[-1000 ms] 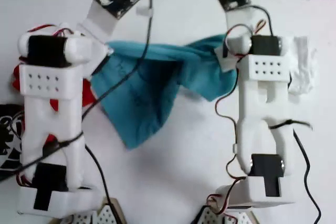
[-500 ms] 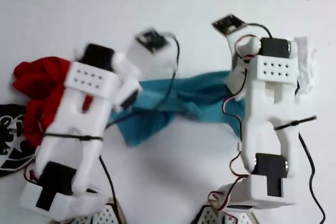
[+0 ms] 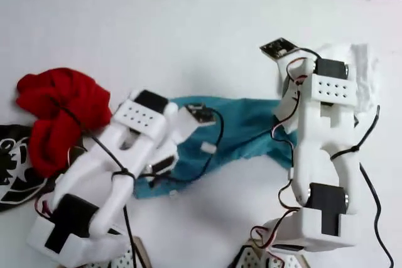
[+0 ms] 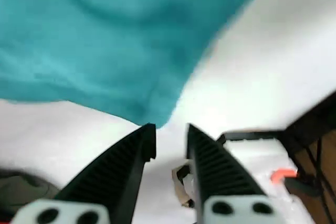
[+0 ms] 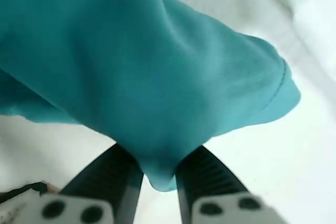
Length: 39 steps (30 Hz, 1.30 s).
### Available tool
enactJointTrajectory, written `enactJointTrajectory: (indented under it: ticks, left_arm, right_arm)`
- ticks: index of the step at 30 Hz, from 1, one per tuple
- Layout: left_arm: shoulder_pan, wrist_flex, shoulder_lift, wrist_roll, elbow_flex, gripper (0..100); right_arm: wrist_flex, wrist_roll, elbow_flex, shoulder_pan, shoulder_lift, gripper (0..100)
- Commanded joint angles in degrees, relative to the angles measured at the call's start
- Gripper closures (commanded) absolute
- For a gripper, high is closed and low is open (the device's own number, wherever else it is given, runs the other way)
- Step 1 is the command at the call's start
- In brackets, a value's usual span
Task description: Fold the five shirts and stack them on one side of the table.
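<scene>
Change: left arm [image 3: 125, 149] has swung off the red shirt [image 3: 59, 108] and in toward the table [image 3: 157, 36] centre, and it now lies lower and slanted. The red shirt is uncovered now.
Change, cloth: teal shirt [image 3: 245, 133] was spread wide between both arms a second ago. It is now drawn into a narrower, bunched band.
Change, right arm [image 3: 323, 136]: shifted only slightly and holds much the same pose.
Left jaws: a little apart with nothing between them. The teal shirt's [image 4: 105, 35] edge hangs just ahead of the tips, and I can't tell if it touches them. Bare table lies under and beyond the tips.
Right jaws: clamped on a fold of the teal shirt [image 5: 157, 77]. The cloth rises from between the tips and spreads out ahead of them.
Teal shirt: on the table between the two arms, one end in the right jaws and the other end just by the left jaws.
Other shirts: red shirt crumpled, well behind the left jaws on the outer side. Black shirt [image 3: 12, 167] sits beside it at the table edge. White shirt [image 3: 364, 73] lies under the right arm, beside the right jaws.
</scene>
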Motion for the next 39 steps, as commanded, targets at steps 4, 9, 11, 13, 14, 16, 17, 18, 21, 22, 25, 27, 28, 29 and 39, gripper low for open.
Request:
enactJointTrajectory:
  ticks: [4,9,11,13,14,16,17,18,21,22,25,27,28,29,39]
  left_arm:
    - [-1.6,-5.2,-1.0,-6.6,7.2,85]
    - [-3.6,-14.5,-1.0,-9.7,13.8,85]
    - [-4.1,-19.6,-1.0,-10.5,17.0,85]
    - [-4.6,-25.1,-1.0,-11.6,20.4,85]
    - [-4.7,-27.8,-1.0,-12.0,22.0,85]
    - [-4.8,-32.5,-1.0,-12.0,24.7,85]
    - [-4.8,-33.5,-1.0,-12.0,25.4,85]
    - [-4.8,-33.4,-1.0,-12.0,25.4,85]
    - [-4.8,-33.3,-1.0,-12.0,24.8,85]
    - [-4.8,-33.2,-1.0,-12.0,24.7,85]
    - [-4.5,-33.1,-1.0,-12.1,24.0,85]
    - [-4.7,-32.4,-1.0,-12.4,22.8,85]
    - [-4.5,-30.9,-1.0,-13.2,21.8,85]
    - [-4.4,-28.5,-1.0,-13.4,20.4,85]
    - [-4.7,-17.8,-0.5,-13.5,12.4,84]
  right_arm:
    - [-1.2,0.5,0.0,0.4,-3.6,97.9]
    - [-1.1,0.5,0.0,0.4,-3.6,97.9]
    - [-0.9,0.5,0.0,0.3,-3.6,97.9]
    - [-0.9,0.5,0.0,0.2,-3.6,97.9]
    - [-0.8,0.5,0.0,0.2,-3.6,97.9]
    - [-0.8,0.5,0.0,0.2,-3.6,97.9]
    - [-0.8,0.5,0.0,0.2,-3.6,97.9]
    - [-0.8,0.5,0.0,0.2,-3.6,97.9]
    - [-0.8,0.5,0.0,0.1,-3.6,97.9]
    - [-0.8,0.5,0.0,0.1,-3.6,97.9]
    - [-0.8,0.6,0.0,0.1,-3.6,97.9]
    - [-0.8,0.6,0.0,0.1,-3.6,97.9]
    - [-0.8,0.6,0.0,0.1,-3.6,97.9]
    - [-0.8,0.6,0.0,0.1,-3.6,97.9]
    - [-0.9,0.6,0.0,0.0,-3.6,97.9]
